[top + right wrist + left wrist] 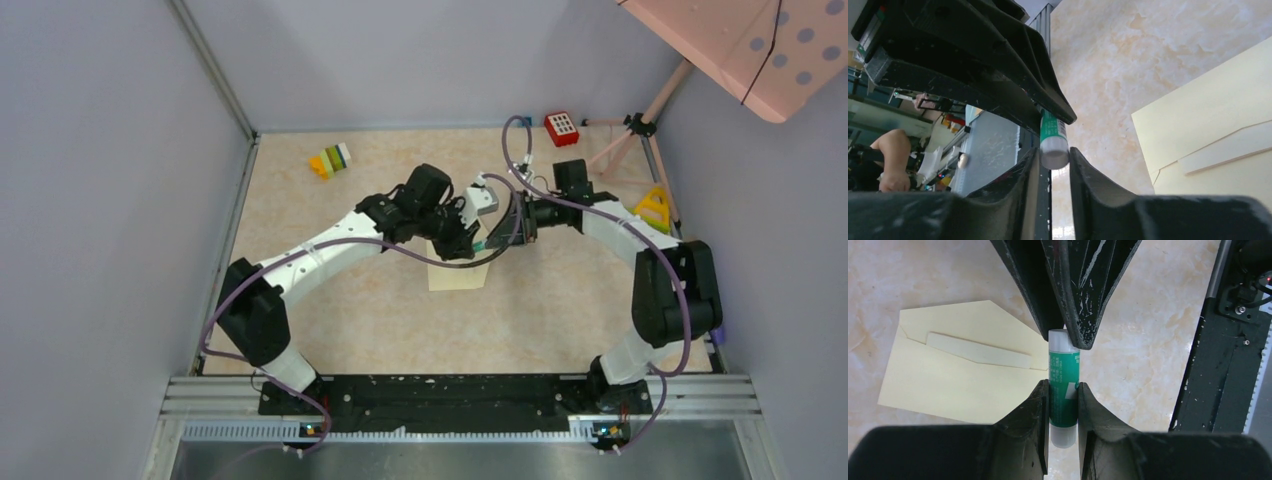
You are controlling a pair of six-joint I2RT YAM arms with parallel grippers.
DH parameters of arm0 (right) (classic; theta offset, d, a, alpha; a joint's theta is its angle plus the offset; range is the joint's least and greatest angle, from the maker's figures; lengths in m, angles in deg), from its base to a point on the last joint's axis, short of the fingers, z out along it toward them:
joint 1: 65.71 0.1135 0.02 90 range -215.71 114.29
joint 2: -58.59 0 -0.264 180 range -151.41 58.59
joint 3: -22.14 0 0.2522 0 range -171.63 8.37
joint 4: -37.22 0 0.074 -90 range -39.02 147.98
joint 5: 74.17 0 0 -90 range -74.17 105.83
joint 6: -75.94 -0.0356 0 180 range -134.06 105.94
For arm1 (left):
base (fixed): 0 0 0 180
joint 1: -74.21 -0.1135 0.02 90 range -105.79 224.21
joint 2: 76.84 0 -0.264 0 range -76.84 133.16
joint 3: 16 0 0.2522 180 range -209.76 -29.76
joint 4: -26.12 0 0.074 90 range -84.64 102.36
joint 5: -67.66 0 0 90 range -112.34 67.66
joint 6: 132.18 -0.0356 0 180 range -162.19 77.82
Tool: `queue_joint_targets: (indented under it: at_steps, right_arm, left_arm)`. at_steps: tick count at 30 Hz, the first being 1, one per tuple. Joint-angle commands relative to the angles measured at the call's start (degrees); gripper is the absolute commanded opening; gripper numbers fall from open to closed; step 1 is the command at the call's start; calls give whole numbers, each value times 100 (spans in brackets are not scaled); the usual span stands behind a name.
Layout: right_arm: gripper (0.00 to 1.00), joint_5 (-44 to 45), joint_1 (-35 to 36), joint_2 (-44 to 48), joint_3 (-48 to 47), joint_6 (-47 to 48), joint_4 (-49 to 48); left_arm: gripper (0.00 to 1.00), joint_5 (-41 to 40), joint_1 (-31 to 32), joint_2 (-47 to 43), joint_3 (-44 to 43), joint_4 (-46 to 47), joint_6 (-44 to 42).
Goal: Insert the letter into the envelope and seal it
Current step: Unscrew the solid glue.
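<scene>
The pale yellow envelope (455, 275) (948, 385) (1208, 110) lies flat on the table with its pointed flap open. A paler strip (978, 351) runs along its mouth; whether that is the letter I cannot tell. Above the envelope's right edge, a green glue stick (1063, 395) (1050, 127) hangs between both grippers. My left gripper (1063, 385) (466, 240) is shut on its green body. My right gripper (1054, 150) (500, 238) faces it and is open at the stick's white end (1054, 152).
Coloured blocks (330, 160) sit at the back left. A red block (561, 127) lies at the back, and a yellow piece (653, 208) rests by the pink tripod (640, 125) on the right. The black base rail (1223, 365) runs along the near edge.
</scene>
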Motion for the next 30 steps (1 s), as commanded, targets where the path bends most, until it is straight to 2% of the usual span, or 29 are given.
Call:
queue_joint_targets:
  at_steps: [1,3,6,8,10,14,17,23,24,26,28,30]
  right_arm:
    - [33,-338,-19,205,-590,1711,1930]
    - [48,-312,-44,267,-779,3405,3078]
    - [66,-481,-101,382,-896,6422,4820]
    - [88,-644,-157,431,-796,8548,6004]
    - [97,-741,-187,436,-604,10554,7034]
    - [99,-856,-236,744,-54,11819,7083]
    - [99,-877,-272,692,-160,11660,7093]
    - [99,-347,-326,698,-842,10320,7050]
    - [99,-171,-326,744,-987,9710,6868]
    - [99,316,-302,882,-1205,7689,5907]
    - [99,1346,-124,1090,-1195,5949,4876]
    - [99,2688,195,1420,-920,4804,3909]
  left_arm:
    - [0,93,0,-45,0,214,-12]
    - [0,409,-17,-21,-47,118,-37]
    - [0,1092,-44,29,-113,-112,-120]
    - [0,1575,-55,66,-133,-271,-197]
    - [0,2011,-55,116,-145,-384,-240]
    - [0,2792,-55,271,-196,-579,-291]
    - [0,2975,-55,365,-218,-603,-284]
    - [0,3041,-53,436,-279,-664,-349]
    - [0,3028,-62,427,-317,-722,-407]
    - [0,2918,-64,395,-425,-888,-588]
    - [0,2760,-62,342,-528,-1084,-723]
    - [0,2545,-59,257,-576,-1142,-783]
